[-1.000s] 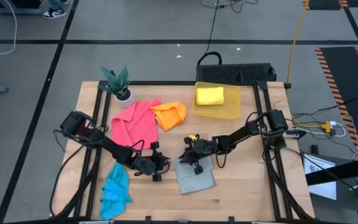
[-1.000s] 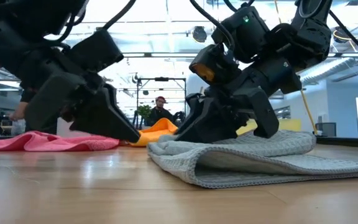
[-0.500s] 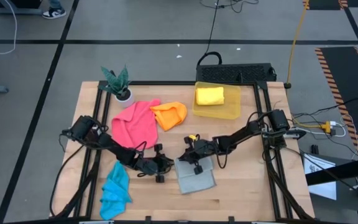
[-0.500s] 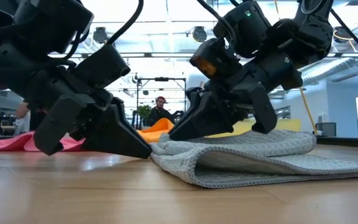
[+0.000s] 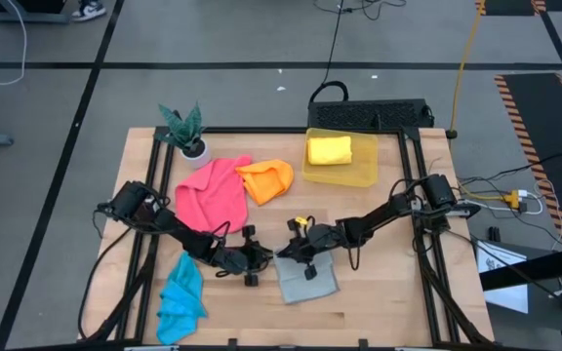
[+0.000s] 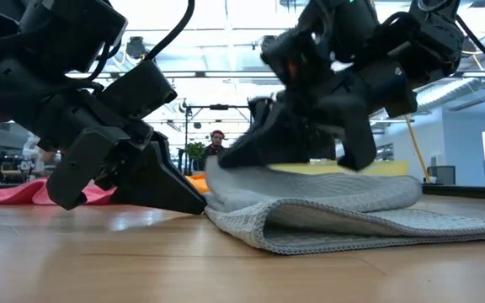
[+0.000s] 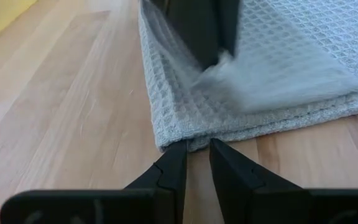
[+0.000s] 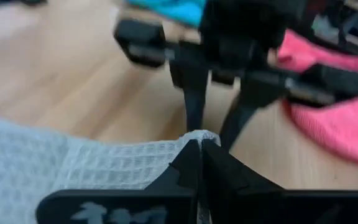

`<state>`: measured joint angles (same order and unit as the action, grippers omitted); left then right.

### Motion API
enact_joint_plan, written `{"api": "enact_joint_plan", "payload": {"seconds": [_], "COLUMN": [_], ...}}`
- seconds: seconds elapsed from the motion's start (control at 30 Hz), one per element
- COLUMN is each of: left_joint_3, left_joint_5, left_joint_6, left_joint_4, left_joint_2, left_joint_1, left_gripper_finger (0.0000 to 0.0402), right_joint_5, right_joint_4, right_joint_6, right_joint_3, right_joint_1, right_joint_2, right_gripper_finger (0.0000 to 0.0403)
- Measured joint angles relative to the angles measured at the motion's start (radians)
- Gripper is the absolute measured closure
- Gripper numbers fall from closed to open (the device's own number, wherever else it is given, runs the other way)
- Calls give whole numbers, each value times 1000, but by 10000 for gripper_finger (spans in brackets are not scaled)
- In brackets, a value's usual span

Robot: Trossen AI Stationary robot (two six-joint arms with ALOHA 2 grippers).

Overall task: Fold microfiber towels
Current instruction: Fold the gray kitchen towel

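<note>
Right gripper (image 8: 199, 149) is pinched tight on a corner of the grey towel (image 5: 307, 278) and lifting it off the wood, near the middle of the table (image 5: 388, 312). Left gripper (image 7: 196, 163) sits low just beside that towel's near edge, fingers slightly parted with a narrow gap, tips at the cloth's edge — nothing between them.

Surface: light wood tabletop with a dark frame. Pink towel (image 5: 213, 193) and orange towel (image 5: 266, 180) lie crumpled toward the back, touching each other. Blue towel (image 5: 181, 297) is bunched at the front left edge. Yellow towel (image 5: 329, 149) sits folded in the translucent yellow bin (image 5: 364, 174) at the back. Small potted plant (image 5: 185, 130) in the back-left corner.

Room: grey floor with black tape lines, cables, a person (image 6: 217, 147) far behind in an open workspace.

Free space — bare wood at the front right and right of the grey towel.
</note>
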<state>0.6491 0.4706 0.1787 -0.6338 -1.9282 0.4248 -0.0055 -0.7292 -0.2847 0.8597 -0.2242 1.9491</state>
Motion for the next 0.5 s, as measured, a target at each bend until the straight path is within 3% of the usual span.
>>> {"api": "enact_joint_plan", "payload": {"seconds": [0.5], "left_joint_3": [0], "left_joint_5": [0], "left_joint_6": [3], "left_joint_4": [-5], "left_joint_2": [-1], "left_joint_1": [-1], "left_gripper_finger": [325], "right_joint_5": [11], "right_joint_4": [16], "right_joint_6": [64], "right_joint_3": [0], "right_joint_1": [24], "right_joint_2": [1], "right_gripper_finger": [400]}}
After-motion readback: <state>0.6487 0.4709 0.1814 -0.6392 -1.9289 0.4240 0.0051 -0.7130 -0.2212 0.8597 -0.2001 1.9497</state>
